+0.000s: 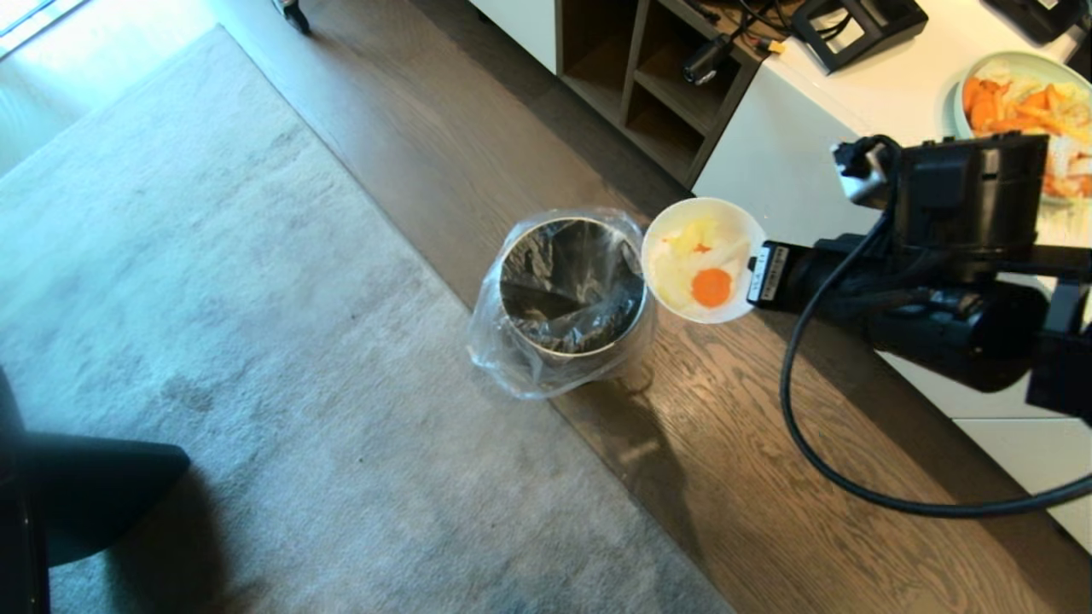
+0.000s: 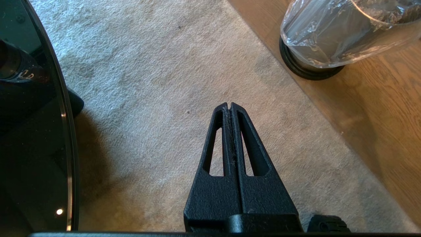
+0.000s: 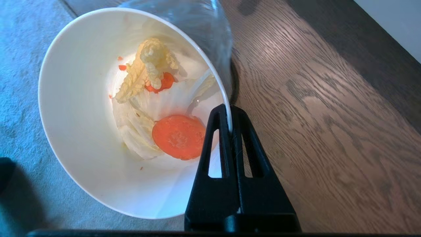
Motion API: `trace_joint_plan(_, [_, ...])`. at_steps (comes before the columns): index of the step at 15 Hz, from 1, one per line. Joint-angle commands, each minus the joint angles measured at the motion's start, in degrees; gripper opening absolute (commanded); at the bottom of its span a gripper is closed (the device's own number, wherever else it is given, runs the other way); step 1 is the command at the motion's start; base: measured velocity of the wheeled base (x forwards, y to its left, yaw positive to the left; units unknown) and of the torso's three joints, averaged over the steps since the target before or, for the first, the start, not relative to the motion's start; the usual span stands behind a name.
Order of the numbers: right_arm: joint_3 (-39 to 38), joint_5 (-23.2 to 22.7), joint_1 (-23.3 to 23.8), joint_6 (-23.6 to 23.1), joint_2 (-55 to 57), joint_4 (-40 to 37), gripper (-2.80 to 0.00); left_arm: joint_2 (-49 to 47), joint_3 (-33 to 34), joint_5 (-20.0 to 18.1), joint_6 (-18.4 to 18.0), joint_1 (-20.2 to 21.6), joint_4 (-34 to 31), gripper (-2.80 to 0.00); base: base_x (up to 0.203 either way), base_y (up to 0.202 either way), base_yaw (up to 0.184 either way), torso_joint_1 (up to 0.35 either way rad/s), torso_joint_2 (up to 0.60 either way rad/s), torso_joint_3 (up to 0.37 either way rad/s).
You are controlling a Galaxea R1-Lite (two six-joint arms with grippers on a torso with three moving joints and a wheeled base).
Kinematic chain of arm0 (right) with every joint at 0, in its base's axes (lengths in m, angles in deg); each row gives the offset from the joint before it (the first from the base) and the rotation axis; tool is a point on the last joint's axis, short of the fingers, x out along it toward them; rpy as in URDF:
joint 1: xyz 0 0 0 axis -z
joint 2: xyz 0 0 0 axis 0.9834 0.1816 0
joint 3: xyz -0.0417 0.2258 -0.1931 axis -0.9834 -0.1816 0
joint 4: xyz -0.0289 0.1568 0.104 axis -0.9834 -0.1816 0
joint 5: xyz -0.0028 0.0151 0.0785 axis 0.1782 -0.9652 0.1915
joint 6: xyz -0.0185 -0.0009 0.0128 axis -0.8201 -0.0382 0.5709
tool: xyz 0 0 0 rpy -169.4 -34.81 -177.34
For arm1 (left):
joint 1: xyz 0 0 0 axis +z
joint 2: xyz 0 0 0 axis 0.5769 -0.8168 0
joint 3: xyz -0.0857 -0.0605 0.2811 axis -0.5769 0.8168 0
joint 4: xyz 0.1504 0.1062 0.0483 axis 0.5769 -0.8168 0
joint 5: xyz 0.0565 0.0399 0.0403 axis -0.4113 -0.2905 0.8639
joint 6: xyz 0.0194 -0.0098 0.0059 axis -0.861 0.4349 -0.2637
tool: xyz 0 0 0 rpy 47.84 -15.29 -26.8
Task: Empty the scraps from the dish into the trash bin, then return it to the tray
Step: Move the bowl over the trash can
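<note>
1. The right gripper [image 3: 230, 115] pinches the rim of the dish [image 1: 701, 256], one finger inside and one outside — that grip has to stay firm through the pour, since only a thin edge is clamped.
2. The dish hangs just beside the trash bin [image 1: 572, 286], its edge near the bin's rim but not over the opening; I judge it should travel further across the bin before tipping.
3. The scraps [image 3: 158, 108] lie in the bowl's bottom — pale leaves and an orange slice. A slow roll toward the bin's centre should slide them in.
4. The liner bag [image 1: 499, 341] billows outside the bin; pour inside the steel ring, not onto it.
5. The left gripper [image 2: 230, 105], pressed together and empty, hangs over the carpet [image 2: 148, 82] beside the bin.
</note>
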Motion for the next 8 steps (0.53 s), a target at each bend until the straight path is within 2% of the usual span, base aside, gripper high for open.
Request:
trace_joint_plan(1, [1.21, 0.32, -2.33, -3.1, 4.79, 4.37, -2.8, 0.02, 0.0, 0.02, 0.05, 0.0, 0.05, -2.8, 0.0, 0.0, 0.0, 0.0, 0.0, 0.0])
trace_joint_plan(6, [1.23, 0.37, -2.63, -11.73, 9.23, 13.96, -2.8, 0.02, 0.0, 0.02, 0.05, 0.0, 0.05, -2.8, 0.0, 0.0, 0.0, 0.0, 0.0, 0.0])
trace_joint_plan(8, [1.63, 0.37, -2.63, -16.51, 12.11, 19.93, -2.8, 0.02, 0.0, 0.02, 0.05, 0.0, 0.05, -2.8, 0.0, 0.0, 0.0, 0.0, 0.0, 0.0])
